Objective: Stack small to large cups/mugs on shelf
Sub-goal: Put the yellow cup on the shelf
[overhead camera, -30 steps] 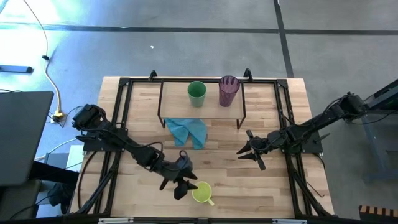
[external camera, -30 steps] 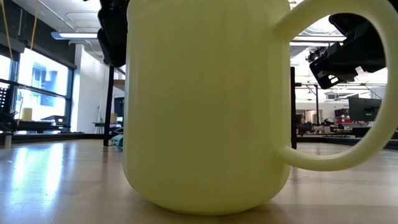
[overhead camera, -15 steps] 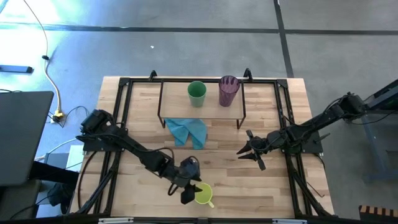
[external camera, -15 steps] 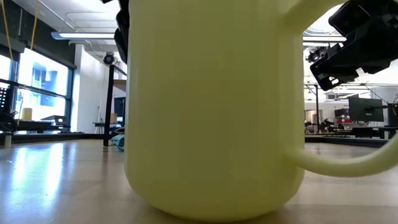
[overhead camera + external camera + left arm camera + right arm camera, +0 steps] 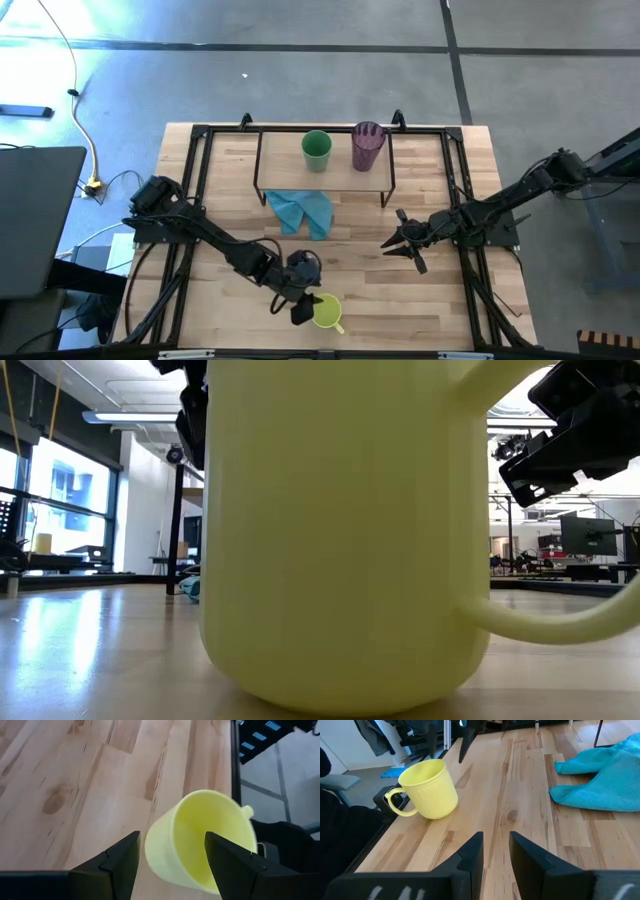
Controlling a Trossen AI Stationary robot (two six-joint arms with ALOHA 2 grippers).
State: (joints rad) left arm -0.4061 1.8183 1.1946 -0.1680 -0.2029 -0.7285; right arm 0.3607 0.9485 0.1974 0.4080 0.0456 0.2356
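Two arms work the table [image 5: 230, 160]; the left gripper [image 5: 303, 305], jaws half open, straddles the near wall of the yellow-green mug [image 5: 325, 311] by the front edge; the green cup [image 5: 316, 150] and purple tumbler [image 5: 366, 146] stand on the shelf [image 5: 280, 165]; the right gripper [image 5: 392, 243], jaws slightly apart, hovers empty at right.

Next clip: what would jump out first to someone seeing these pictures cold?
The yellow-green mug at the table's near edge, filling the low view, with the left gripper open at its rim, one finger over the mouth and one outside. Behind it, the green cup and the purple tumbler stand side by side on the shelf, a light blue cloth in front. The right gripper waits at mid-table right.
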